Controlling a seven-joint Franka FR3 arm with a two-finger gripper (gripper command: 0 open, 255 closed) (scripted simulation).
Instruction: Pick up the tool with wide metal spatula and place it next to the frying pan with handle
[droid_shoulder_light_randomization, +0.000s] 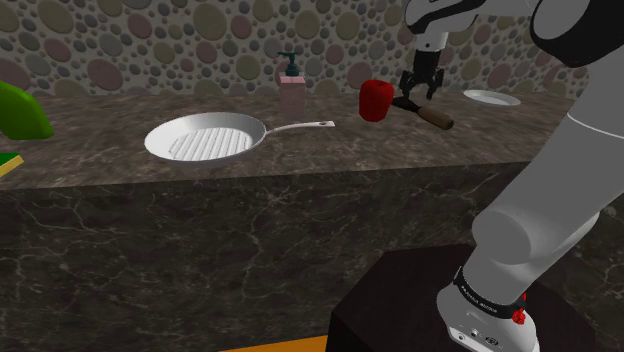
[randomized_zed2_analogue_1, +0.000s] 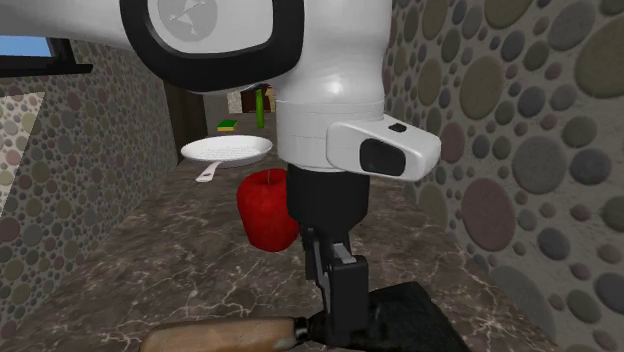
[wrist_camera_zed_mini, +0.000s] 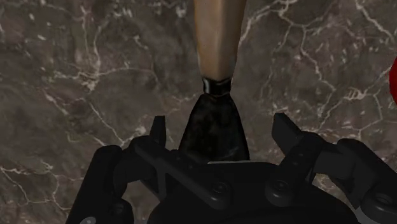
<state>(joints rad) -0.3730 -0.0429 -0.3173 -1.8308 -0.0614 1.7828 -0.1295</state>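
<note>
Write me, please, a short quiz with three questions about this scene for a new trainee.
1. True or false: the end effector is open above the spatula.
2. Which lies nearest to the spatula? A) frying pan B) red apple C) soap dispenser
3. Fill in: the colour of the spatula's blade is ____.
Key: 1 true; 2 B; 3 black.

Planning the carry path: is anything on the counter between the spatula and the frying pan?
Yes. A red apple sits right beside the spatula on the side toward the frying pan, in the direct line. A soap dispenser stands behind the pan's handle end, near that path too.
</note>
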